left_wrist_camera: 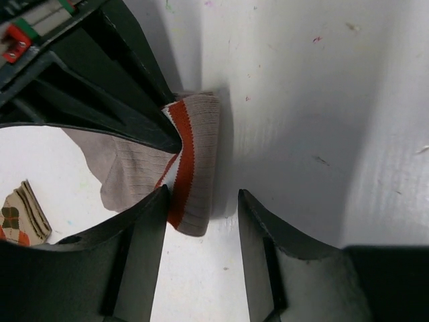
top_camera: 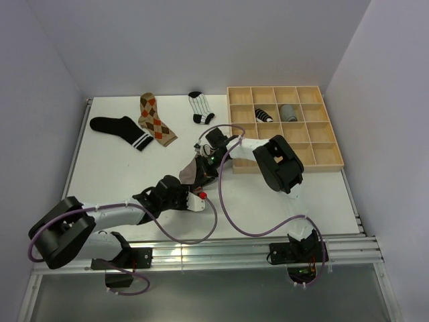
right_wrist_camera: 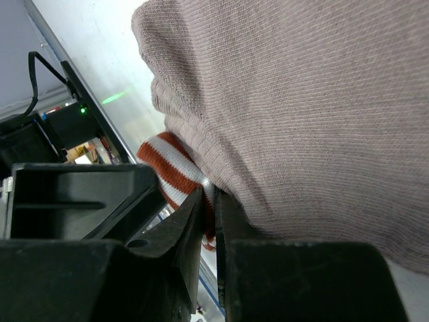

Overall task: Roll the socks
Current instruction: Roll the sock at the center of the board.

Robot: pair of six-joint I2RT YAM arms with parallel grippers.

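1. Three socks lie flat at the table's (top_camera: 301, 194) far edge: black sock with white bands (top_camera: 120, 129), argyle sock (top_camera: 155, 119), striped sock (top_camera: 199, 107).
2. Left gripper (left_wrist_camera: 202, 196), fingers spread, straddles the taupe sock's (left_wrist_camera: 134, 171) orange-banded end, mid-table.
3. Right gripper (right_wrist_camera: 213, 199) pinches that sock.
4. Tray (top_camera: 310, 132) holds rolled black-and-white sock (top_camera: 263, 115), rolled grey sock (top_camera: 287, 111).
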